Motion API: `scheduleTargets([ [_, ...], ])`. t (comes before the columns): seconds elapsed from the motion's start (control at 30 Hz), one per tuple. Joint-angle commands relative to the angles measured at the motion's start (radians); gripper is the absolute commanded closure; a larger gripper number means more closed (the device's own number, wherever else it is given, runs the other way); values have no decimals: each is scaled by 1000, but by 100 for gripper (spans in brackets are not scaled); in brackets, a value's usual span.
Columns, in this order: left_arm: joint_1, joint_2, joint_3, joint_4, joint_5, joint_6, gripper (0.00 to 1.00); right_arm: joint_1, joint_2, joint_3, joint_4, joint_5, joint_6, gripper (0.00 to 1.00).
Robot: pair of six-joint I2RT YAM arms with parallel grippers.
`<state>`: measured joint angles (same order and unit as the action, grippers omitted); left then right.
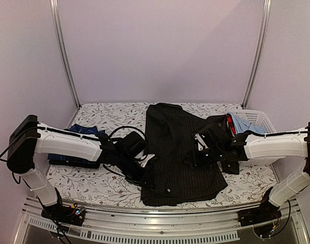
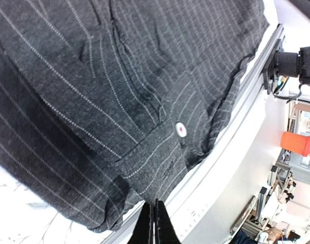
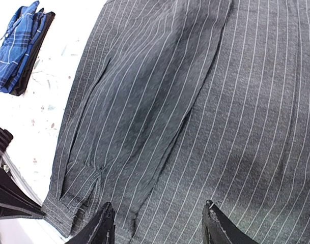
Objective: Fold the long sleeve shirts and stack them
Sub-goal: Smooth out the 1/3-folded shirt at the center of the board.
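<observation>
**Position.** The black shirt lay spread across the middle of the worktop, reaching from the far side to the near edge. One sleeve was laid lengthwise over its body. The navy shirt lay folded at the left, under the left arm and apart from the black one.

**Grippers.** The left gripper was fully closed at the near left corner of the black shirt, beside the cuff and its button. Whether any cloth was pinched between the tips could not be told. The right gripper stood about half open above the shirt body, just right of the sleeve, and held nothing.

**Handling.** The cloth was judged thin, light and limp. It would sag from any pinch point and keep no shape of its own. The creases near the cuff suggested that it bunches readily. Stacked layers would probably slide on one another, so a shallow pinch might lift only the top layer.

**Grasp points.** The recommended holds were stitched, doubled edges: cuff, hem or shoulder seam. Closing on the hard button was to be avoided.
</observation>
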<state>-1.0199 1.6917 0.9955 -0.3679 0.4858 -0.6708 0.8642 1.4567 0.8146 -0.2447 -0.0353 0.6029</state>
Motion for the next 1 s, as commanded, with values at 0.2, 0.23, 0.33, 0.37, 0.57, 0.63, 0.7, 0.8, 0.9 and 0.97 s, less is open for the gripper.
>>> scheduleTargets([
  [0.2, -8, -94, -119, 44, -1, -54, 99, 7, 78, 129, -30, 29, -52, 43],
  [0.23, -9, -97, -124, 50, -7, -56, 97, 7, 88, 139, -30, 45, -58, 43],
  [0.33, -7, -88, -114, 53, -36, -53, 78, 4, 129, 175, -31, 72, -64, 42],
  [0.37, -6, -88, -106, 46, -55, -51, 71, 3, 142, 186, -30, 71, -71, 42],
  [0.57, 85, -170, -96, 36, -149, -62, 51, -22, 231, 244, -35, 47, -103, 42],
  [0.63, 159, -164, -106, 65, -129, -57, 52, -48, 260, 273, -36, 19, -118, 43],
  [0.7, 220, -117, -95, 76, -112, -35, 55, -78, 287, 309, -34, -7, -134, 46],
  [0.8, 271, -19, -47, 87, -62, 6, 57, -119, 340, 383, -34, -29, -157, 47],
  [0.9, 289, 68, -6, 98, -9, 28, 58, -155, 396, 444, -40, -52, -172, 48],
  [0.97, 293, 103, 5, 101, 22, 33, 59, -185, 428, 479, -42, -64, -180, 48],
])
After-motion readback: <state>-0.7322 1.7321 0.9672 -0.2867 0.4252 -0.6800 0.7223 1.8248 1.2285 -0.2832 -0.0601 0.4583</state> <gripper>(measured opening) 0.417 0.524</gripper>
